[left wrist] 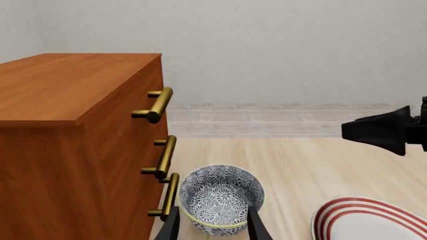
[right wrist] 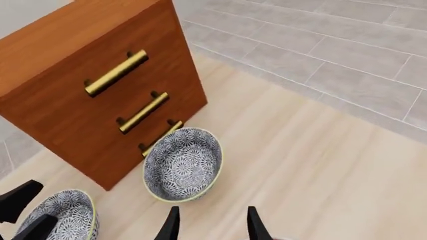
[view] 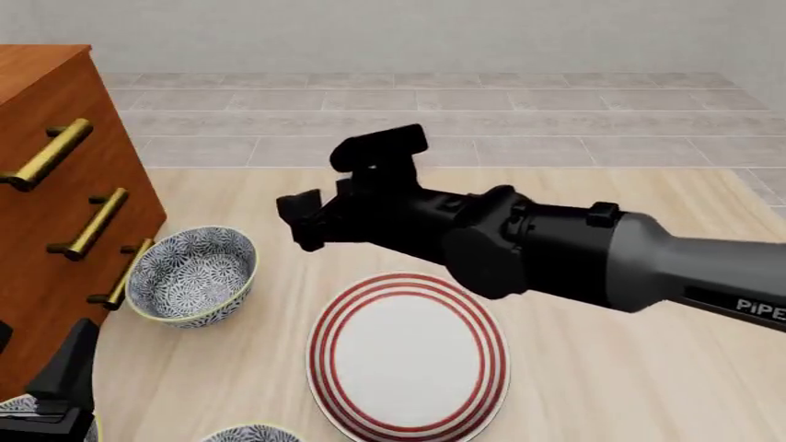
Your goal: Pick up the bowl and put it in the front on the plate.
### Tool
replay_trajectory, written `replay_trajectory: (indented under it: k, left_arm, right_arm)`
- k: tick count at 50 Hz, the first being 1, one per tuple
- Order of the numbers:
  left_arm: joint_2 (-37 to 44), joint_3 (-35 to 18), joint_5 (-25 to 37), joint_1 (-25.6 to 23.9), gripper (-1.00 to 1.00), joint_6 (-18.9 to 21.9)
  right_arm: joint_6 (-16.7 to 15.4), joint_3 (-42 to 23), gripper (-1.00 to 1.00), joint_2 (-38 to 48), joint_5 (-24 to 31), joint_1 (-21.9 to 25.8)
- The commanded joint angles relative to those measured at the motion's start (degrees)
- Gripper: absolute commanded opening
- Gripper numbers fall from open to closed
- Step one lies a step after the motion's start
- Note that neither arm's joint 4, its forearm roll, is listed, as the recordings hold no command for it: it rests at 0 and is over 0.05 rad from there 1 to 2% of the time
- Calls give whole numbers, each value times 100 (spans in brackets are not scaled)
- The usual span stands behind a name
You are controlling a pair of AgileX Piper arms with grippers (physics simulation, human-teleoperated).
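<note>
The bowl (view: pixel 193 274) has a blue-and-white floral pattern and stands upright on the table against the cabinet's lower handles, left of the plate (view: pixel 331 322), which is white with red rings. My left gripper (view: pixel 64 376) sits low at the near left, open and a short way from the bowl. In the left wrist view its fingers (left wrist: pixel 256 225) frame the bowl (left wrist: pixel 220 196), with the plate (left wrist: pixel 341 216) off to one side. My right gripper (view: pixel 300 221) hovers open above the table, beyond the plate and right of the bowl. The right wrist view looks down on the bowl (right wrist: pixel 181 164).
A wooden drawer cabinet (view: pixel 50 110) with brass handles (view: pixel 94 224) stands at the left, close against the bowl. Two other floral bowls show in part at the near edge (view: pixel 252 433) (view: pixel 17 409). The right arm's thick body (view: pixel 553 253) spans the air above the plate's far side.
</note>
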Motion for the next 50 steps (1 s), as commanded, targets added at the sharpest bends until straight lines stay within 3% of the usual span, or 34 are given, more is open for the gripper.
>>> replay_trajectory:
  k: [1,10,50]
  left_arm:
    - [0,0,0,0,100,0]
    - [0,0,0,0,100,0]
    - [0,0,0,0,100,0]
  right_arm:
    - [435,-382,100,294,114,68]
    - [725,-702,100,514,195,92]
    - [1238,-2451,100,2231,912,-37]
